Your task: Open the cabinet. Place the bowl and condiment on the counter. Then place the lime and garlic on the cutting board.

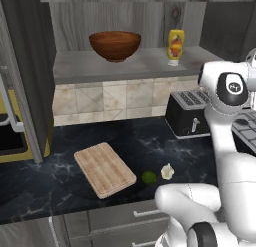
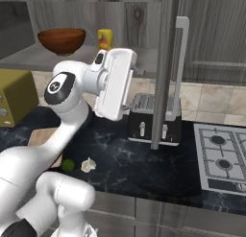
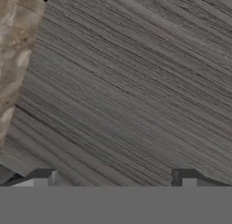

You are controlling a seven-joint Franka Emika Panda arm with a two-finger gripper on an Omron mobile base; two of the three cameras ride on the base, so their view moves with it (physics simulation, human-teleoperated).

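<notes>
Now: cabinet (image 1: pixel 30 66) open; our gripper (image 3: pixel 115 177) spread, empty; next we fetch the bowl (image 1: pixel 115 45) inside it.

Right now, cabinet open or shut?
Open: cabinet doors swung wide, bowl and condiment exposed on its shelf.

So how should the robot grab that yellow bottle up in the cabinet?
Best guess: around its middle, from the front. The condiment stands upright on the cabinet shelf, free on both sides, the bowl well apart. The open hand looks wide enough.
</notes>
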